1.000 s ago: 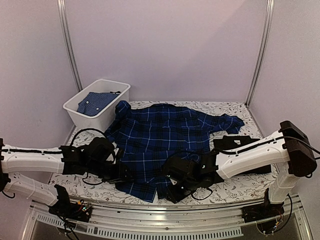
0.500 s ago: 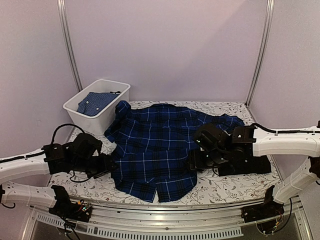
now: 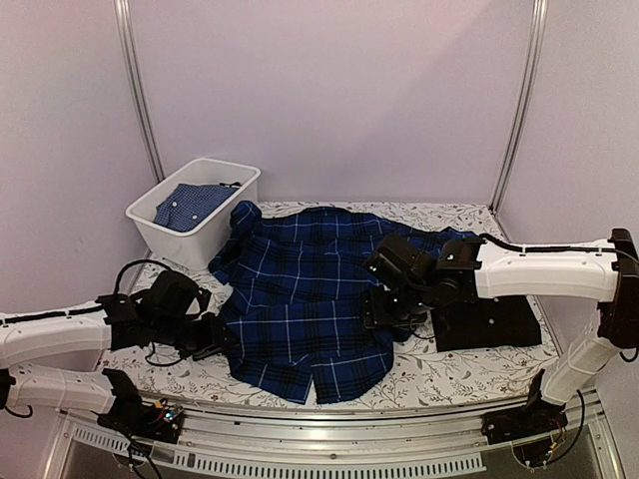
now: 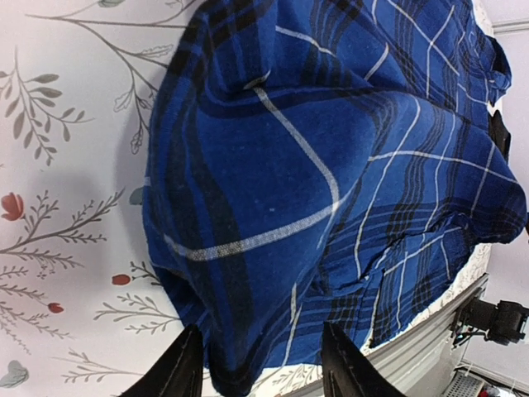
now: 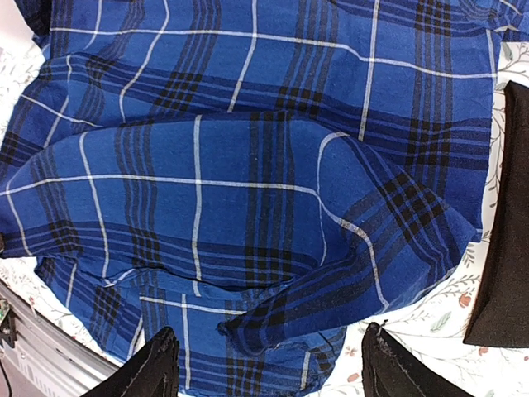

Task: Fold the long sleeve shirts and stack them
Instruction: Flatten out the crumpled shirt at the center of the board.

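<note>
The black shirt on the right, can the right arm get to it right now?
Probably yes. The black shirt lies flat beside the plaid shirt, nothing visibly on it, right under the right arm; the right gripper hovers open over the plaid shirt, close by.

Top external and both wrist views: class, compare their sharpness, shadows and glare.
Top external: even, soft light, no glare, barely any shadows. Left wrist: plaid shirt weave crisp, fingers dark and soft at the bottom edge. Right wrist: sharp too; black shirt shows no detail.
</note>
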Robot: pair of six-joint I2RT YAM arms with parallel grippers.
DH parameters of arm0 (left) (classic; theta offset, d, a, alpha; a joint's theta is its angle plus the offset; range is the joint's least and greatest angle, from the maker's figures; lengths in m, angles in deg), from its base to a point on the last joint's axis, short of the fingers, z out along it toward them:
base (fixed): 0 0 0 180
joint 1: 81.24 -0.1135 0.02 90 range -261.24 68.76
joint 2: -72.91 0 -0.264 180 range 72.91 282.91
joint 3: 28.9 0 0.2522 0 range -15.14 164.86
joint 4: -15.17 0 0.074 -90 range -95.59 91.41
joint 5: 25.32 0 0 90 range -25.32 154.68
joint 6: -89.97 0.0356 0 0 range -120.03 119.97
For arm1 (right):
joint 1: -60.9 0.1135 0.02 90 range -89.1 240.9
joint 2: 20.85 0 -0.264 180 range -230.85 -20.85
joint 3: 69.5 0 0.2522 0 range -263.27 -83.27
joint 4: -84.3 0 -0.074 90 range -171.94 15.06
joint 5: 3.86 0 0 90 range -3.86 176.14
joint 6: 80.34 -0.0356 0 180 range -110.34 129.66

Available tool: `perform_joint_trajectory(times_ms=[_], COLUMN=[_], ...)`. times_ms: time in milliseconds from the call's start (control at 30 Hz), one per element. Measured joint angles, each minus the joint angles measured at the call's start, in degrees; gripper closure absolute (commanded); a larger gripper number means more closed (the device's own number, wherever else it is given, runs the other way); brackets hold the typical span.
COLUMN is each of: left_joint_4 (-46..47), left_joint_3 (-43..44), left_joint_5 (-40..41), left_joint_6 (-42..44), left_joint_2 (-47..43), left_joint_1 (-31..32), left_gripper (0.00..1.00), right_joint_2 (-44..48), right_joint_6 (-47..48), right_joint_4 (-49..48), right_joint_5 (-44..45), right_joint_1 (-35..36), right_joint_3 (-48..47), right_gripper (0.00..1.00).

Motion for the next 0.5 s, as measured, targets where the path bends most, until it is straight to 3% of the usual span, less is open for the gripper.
perform_joint_trajectory(times_ms=[133, 233, 300, 433, 500], left_joint_4=[1.14, 0.42, -1.68, -6.84, -9.84], left_joint_3=[0.02, 0.52, 2.29, 7.85, 11.37], left_joint_5=[-1.77, -2.36, -2.54, -3.28, -3.78], left_joint_6=[1.40, 2.62, 4.35, 6.34, 7.48], left_joint_2=[3.13, 5.51, 6.47, 6.38, 5.97], left_joint_1=[-0.11, -0.15, -0.26, -0.44, -0.61], left_gripper=[0.64, 0.84, 0.98, 1.00, 1.00], right_joint_2=[-3.58, -6.58, -8.37, -9.03, -8.39], right_joint_6=[-0.02, 0.02, -0.28, -0.57, -1.44], right_joint_4=[1.22, 2.05, 2.78, 4.63, 5.62], right_joint_5=[0.04, 0.11, 0.22, 0.39, 0.46], right_joint_1=[0.00, 0.07, 0.26, 0.28, 0.31], right_joint_3=[-1.14, -3.26, -4.24, -4.04, -3.39], right_gripper=[0.28, 0.37, 0.49, 0.83, 0.94])
